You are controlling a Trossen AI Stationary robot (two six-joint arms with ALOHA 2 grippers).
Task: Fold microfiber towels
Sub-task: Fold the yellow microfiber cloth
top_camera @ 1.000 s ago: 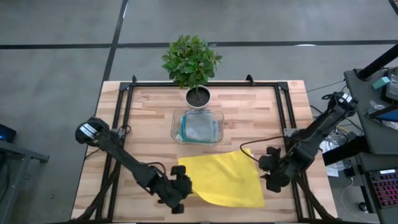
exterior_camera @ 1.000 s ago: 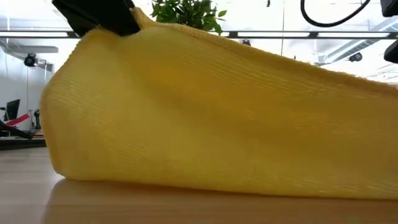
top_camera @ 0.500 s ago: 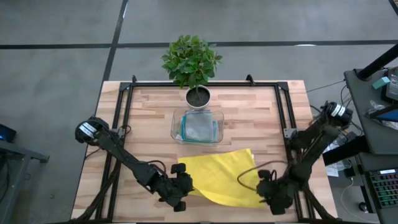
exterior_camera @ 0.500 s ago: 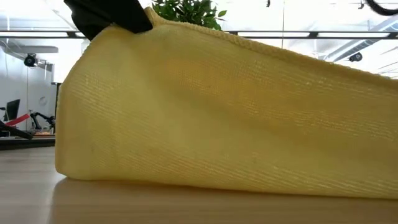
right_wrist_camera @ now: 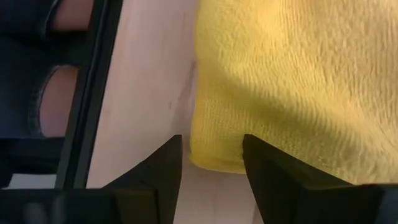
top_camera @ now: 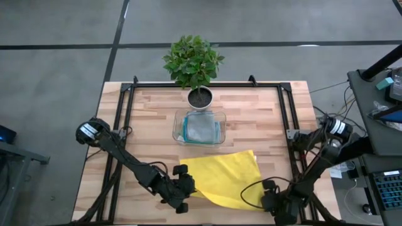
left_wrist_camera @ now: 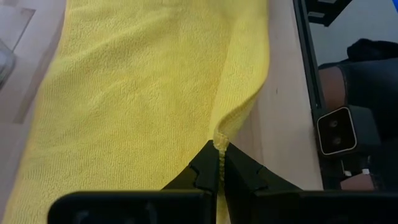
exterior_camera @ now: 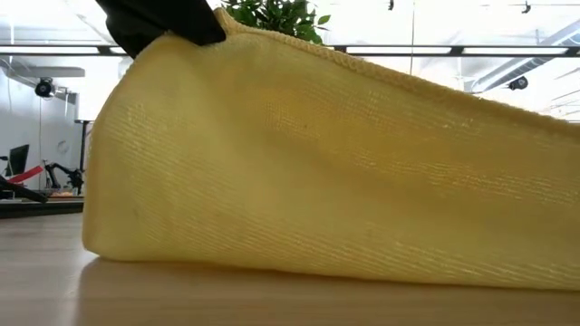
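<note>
Yellow towel [top_camera: 223, 179] lies on the desk's [top_camera: 251, 113] near half, its left corner pinched tight in the left gripper [top_camera: 182, 188]. Over the last second the right gripper [top_camera: 276, 202] has swung down to the near right corner, fingers apart and narrowing around the hem, not yet gripping, so a fold looks ready to start. Low view is blocked by cloth; other towels sit half-hidden in the tray [top_camera: 177, 129].

Wooden table [top_camera: 251, 119]: towel [top_camera: 223, 176], tray [top_camera: 200, 127], plant [top_camera: 193, 66]

Grey floor [top_camera: 56, 37] with dark seams — bright windows [exterior_camera: 41, 27] behind.
</note>
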